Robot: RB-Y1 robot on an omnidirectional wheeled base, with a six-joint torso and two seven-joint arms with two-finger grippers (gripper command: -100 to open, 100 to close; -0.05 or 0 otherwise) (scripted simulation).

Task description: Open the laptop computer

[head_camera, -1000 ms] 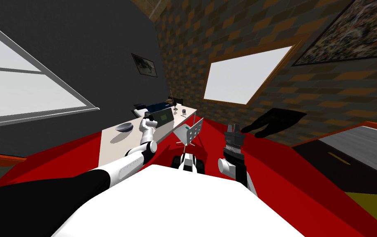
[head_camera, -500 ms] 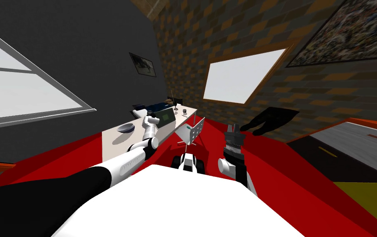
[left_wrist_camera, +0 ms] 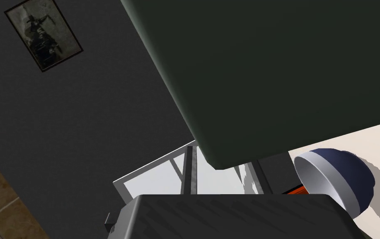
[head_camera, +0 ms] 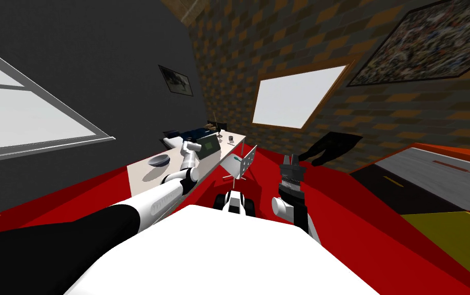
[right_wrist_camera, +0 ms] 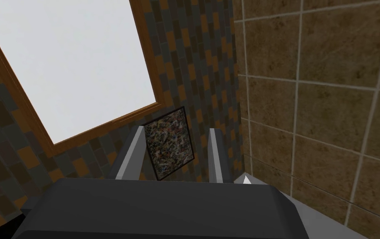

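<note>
Dim interior, bright white windows (head_camera: 295, 97), wide-angle splayed edges.

A home study — laptop (head_camera: 208, 146) on a pale desk (head_camera: 139, 172), framed picture (head_camera: 176, 81), brick wall (head_camera: 228, 61).

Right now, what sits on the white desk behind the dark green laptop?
A dark blue object and a black stand show beyond the laptop; its lid hides the desk directly behind.

PARTLY OPEN: The laptop (head_camera: 208, 146), its dark green lid bearing a paler patch, stands raised near the far end of the pale table (head_camera: 136, 172).
</note>
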